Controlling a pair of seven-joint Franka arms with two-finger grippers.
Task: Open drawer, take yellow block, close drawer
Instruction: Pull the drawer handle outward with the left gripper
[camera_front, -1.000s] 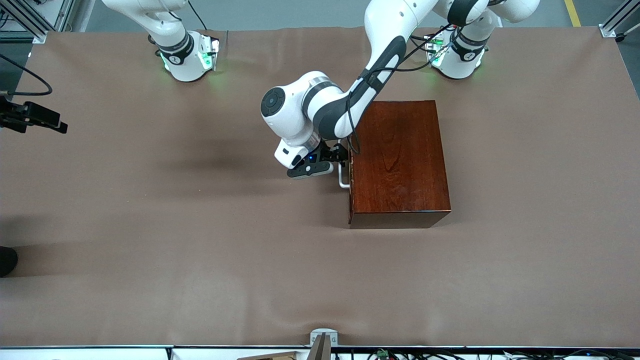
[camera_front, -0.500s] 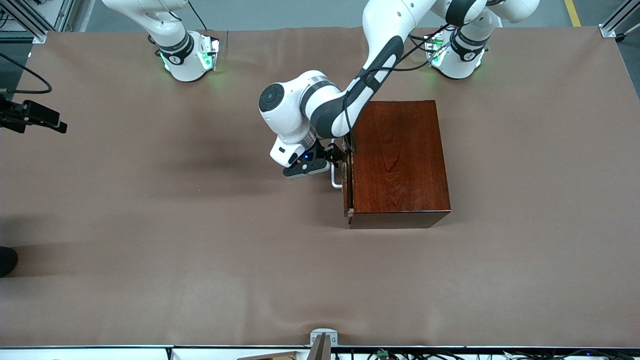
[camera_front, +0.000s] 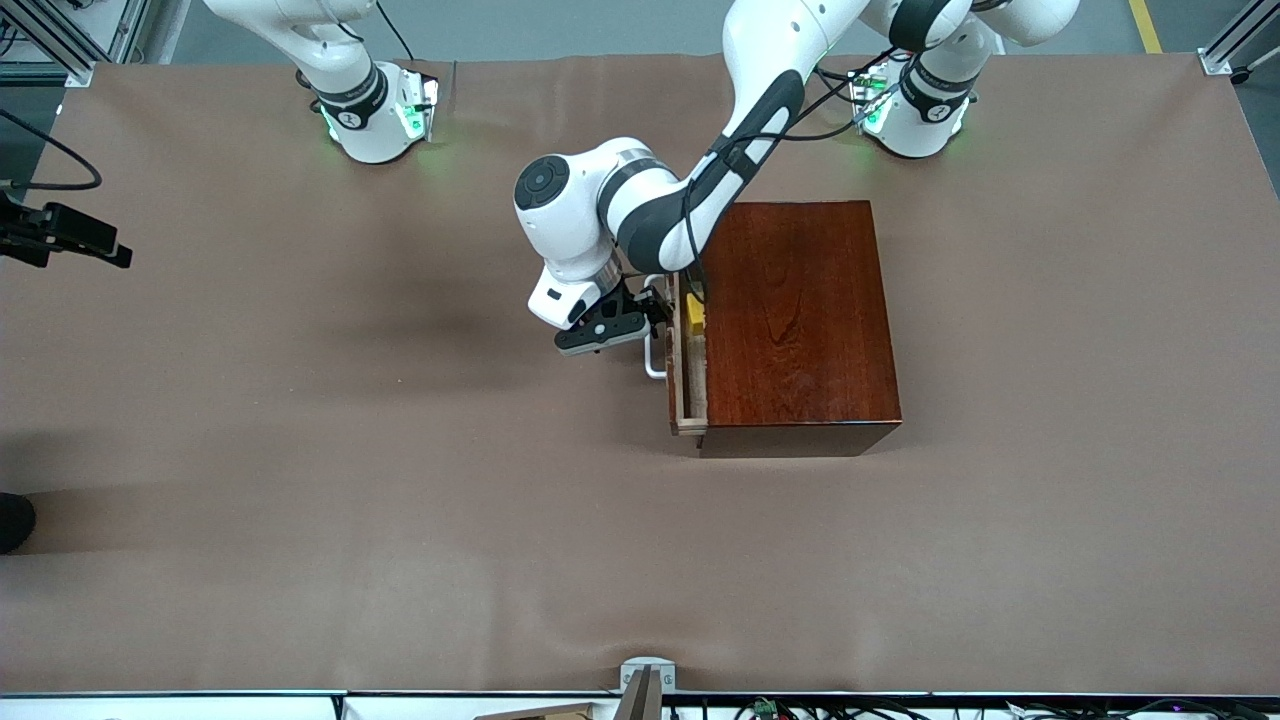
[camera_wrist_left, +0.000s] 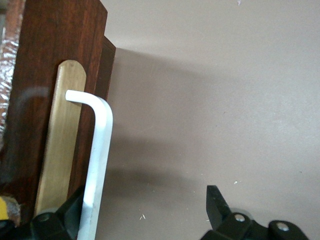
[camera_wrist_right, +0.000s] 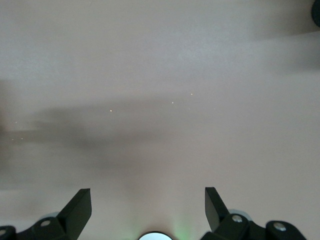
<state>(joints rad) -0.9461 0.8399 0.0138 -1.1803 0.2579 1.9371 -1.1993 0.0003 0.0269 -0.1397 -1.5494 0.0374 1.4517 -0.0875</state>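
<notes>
The drawer (camera_front: 683, 385) of the dark reddish-brown box (camera_front: 800, 320) stands a little way out, and its pale inside shows. The yellow block (camera_front: 694, 314) lies in the drawer, close to the box's edge. The white loop handle (camera_front: 654, 362) is on the drawer front. My left gripper (camera_front: 652, 312) is open in front of the drawer, with one finger hooked inside the handle. In the left wrist view the handle (camera_wrist_left: 100, 150) lies against one finger (camera_wrist_left: 70, 215) of the left gripper (camera_wrist_left: 145, 210), and the other finger is well apart. My right gripper (camera_wrist_right: 147, 210) is open over bare table, waiting.
The brown table cover (camera_front: 400, 500) spreads all around the box. My black right gripper with its cable (camera_front: 65, 235) sticks in at the right arm's end of the table. A small metal bracket (camera_front: 645, 680) sits at the table edge nearest the front camera.
My left gripper has moved away from the box with the handle, and the drawer has slid out from shut to partly open. The yellow block has come into view. The right arm has not moved.
</notes>
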